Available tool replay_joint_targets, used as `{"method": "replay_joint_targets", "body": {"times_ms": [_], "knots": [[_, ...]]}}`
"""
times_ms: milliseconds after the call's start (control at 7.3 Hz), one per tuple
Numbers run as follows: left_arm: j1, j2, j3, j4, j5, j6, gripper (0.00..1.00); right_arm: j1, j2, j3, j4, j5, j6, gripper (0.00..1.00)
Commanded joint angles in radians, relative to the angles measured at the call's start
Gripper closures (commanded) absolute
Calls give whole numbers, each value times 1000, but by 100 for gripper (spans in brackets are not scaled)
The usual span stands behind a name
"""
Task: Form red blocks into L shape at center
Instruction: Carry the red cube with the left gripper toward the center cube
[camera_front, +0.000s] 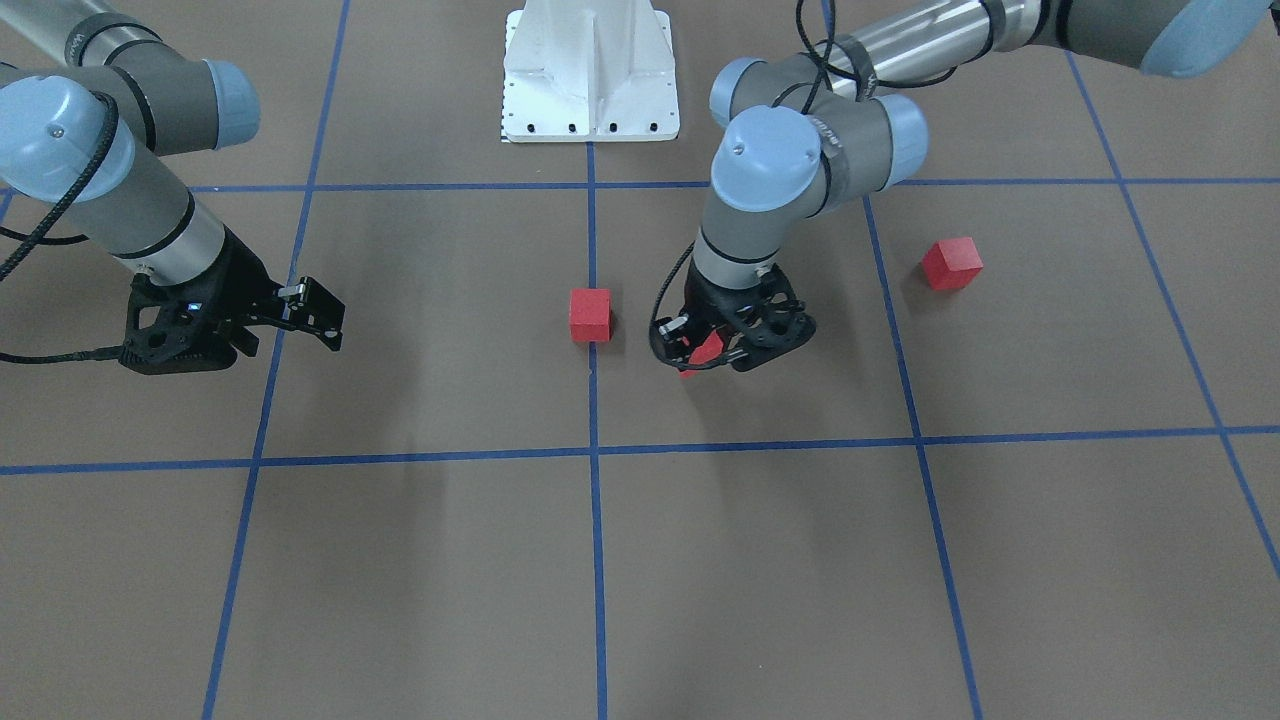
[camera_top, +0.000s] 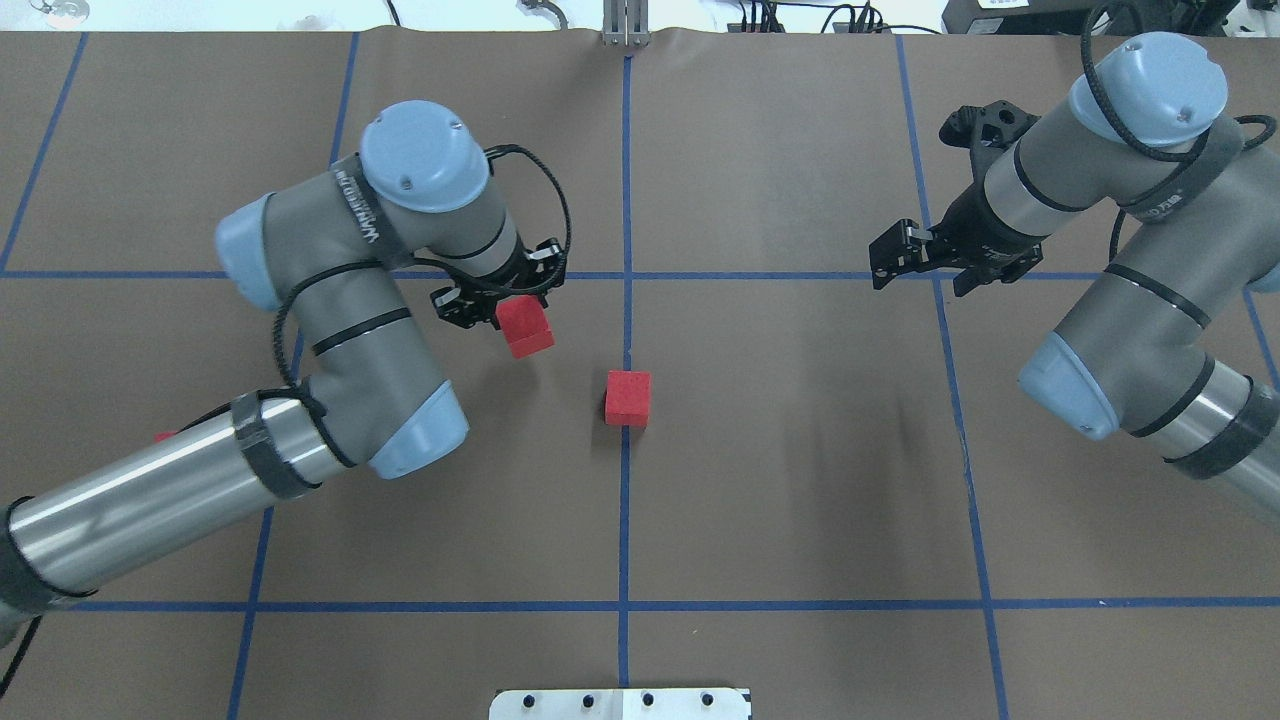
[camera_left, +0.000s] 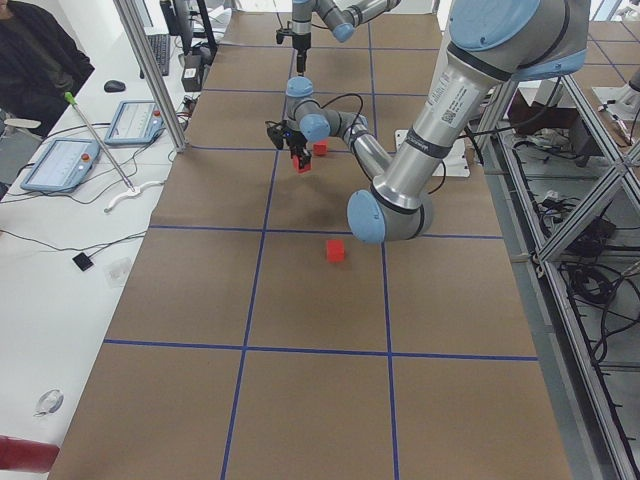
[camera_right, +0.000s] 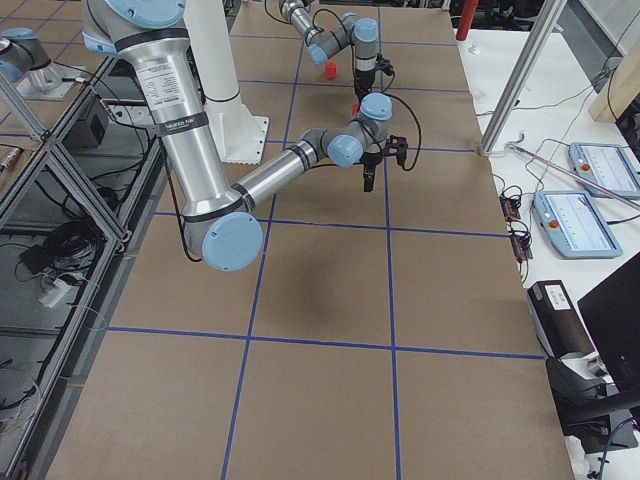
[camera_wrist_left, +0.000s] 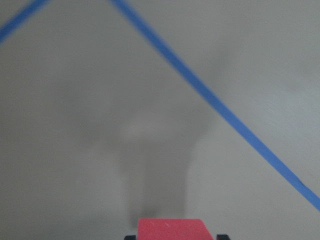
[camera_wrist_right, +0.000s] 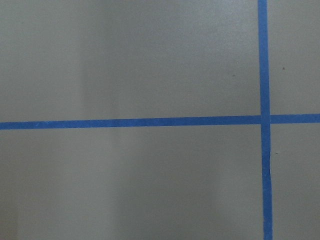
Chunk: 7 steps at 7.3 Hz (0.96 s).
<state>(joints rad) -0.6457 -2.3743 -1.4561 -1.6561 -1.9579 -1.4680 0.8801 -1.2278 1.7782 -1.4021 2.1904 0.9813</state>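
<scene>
Three small red blocks. One red block (camera_top: 628, 397) lies on the centre grid line (camera_front: 590, 314). My left gripper (camera_top: 515, 318) is shut on a second red block (camera_top: 527, 330), tilted and held a little above the table, beside the centre block; it also shows in the front view (camera_front: 710, 347) and at the bottom edge of the left wrist view (camera_wrist_left: 170, 229). The third red block (camera_front: 951, 263) lies apart on my left, mostly hidden under the left arm in the overhead view. My right gripper (camera_top: 893, 255) is open and empty, far from all the blocks.
The brown table carries a blue tape grid (camera_top: 625, 520). The white robot base (camera_front: 590, 75) stands at the table's edge. Operator desks with tablets (camera_left: 60, 165) run along the far side. The right wrist view shows only bare table and a tape crossing (camera_wrist_right: 264, 120).
</scene>
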Motion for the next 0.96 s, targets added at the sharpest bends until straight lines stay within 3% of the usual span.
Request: {"method": "replay_joint_targets", "body": {"times_ms": [0,274,822], "knots": [[9,-245,280,16,-1,225,100,0,-4,0,0,0,-1,1],[46,-252,283,16,1,378,100,0,-9,-2,0,0,-4,1],[69,-247,289,13,5,386,100,-1,-47,-10,87,-1,0,1]]}}
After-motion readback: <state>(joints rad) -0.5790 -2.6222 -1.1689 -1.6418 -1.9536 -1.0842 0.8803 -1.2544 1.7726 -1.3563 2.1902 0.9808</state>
